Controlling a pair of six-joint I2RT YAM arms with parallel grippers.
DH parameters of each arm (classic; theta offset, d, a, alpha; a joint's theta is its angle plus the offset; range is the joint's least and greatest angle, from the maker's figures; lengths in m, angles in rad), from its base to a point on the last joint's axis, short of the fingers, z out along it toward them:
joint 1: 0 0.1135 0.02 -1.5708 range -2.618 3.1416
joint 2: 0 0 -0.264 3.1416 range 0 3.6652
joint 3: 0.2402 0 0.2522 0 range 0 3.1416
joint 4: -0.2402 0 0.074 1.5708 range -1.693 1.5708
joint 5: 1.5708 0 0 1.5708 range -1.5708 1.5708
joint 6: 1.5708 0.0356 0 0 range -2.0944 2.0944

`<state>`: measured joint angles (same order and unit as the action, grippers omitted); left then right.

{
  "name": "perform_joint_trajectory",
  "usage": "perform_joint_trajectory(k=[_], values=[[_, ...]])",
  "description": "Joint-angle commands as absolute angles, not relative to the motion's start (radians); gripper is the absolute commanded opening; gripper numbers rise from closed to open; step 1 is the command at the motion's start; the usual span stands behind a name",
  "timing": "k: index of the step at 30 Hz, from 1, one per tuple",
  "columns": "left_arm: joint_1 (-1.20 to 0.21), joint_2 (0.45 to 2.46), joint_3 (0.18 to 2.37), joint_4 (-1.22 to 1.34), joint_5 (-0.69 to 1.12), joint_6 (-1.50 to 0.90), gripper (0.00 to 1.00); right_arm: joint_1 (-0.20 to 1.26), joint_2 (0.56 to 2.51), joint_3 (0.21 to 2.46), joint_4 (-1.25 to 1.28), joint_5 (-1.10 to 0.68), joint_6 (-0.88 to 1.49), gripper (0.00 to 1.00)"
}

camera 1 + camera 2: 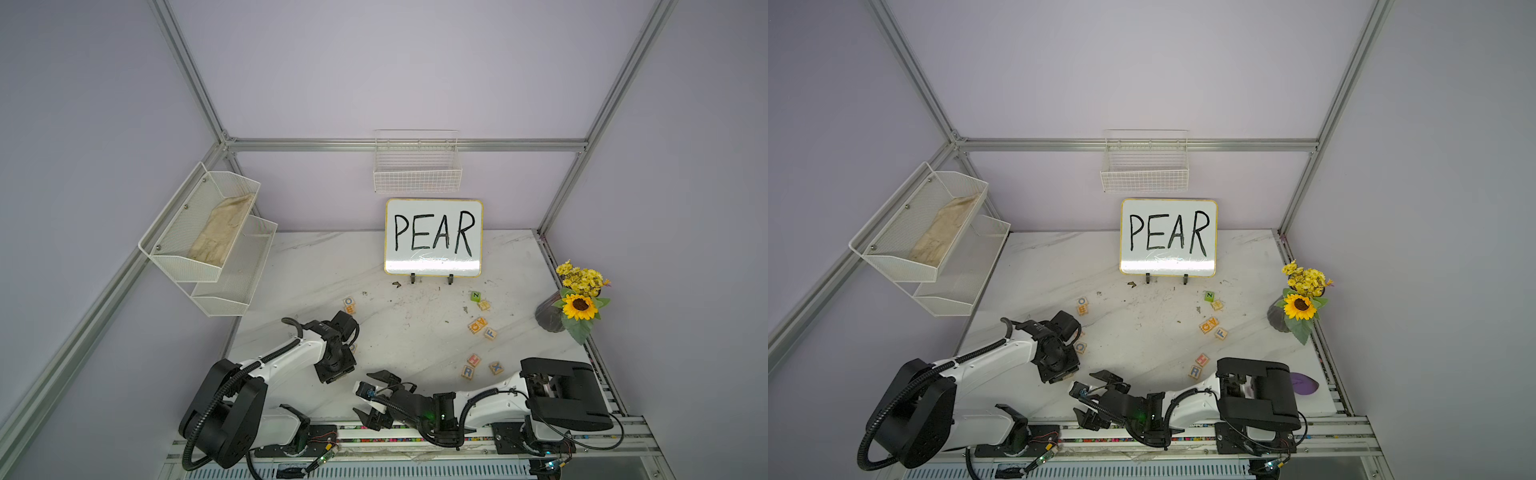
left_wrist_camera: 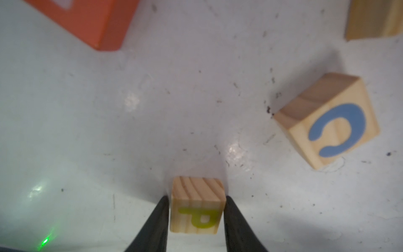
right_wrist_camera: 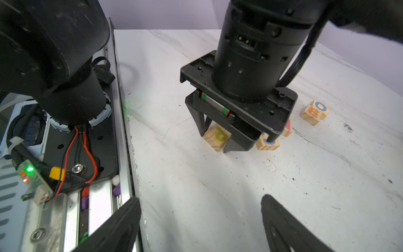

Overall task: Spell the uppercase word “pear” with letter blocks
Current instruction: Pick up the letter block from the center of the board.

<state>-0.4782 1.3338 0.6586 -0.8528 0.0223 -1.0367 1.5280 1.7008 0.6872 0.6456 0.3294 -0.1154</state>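
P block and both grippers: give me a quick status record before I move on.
left gripper: shut on the P block
P block: down on the table, yellow letter visible
right gripper: open, holding nothing
C block: beside the P block, not touching
R block: loose, by the right arm
word: no letters lined up yet

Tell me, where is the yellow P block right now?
In the left wrist view the P block is at the table's front left, pinched in the left gripper, the blue C block beside it; the top views hide it.
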Motion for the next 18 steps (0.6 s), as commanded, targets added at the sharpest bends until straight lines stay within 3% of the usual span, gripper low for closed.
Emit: perform_joint_trajectory(k=[1, 18], values=[[-0.472, 1.337, 0.677, -0.844, 0.037, -1.014, 0.41, 1.544, 1.711, 0.696, 0.69, 0.372, -0.137, 0.89], [-0.472, 1.327, 0.684, -0.851, 0.041, -1.001, 0.3, 1.557, 1.717, 0.694, 0.733, 0.455, -0.125, 0.87]])
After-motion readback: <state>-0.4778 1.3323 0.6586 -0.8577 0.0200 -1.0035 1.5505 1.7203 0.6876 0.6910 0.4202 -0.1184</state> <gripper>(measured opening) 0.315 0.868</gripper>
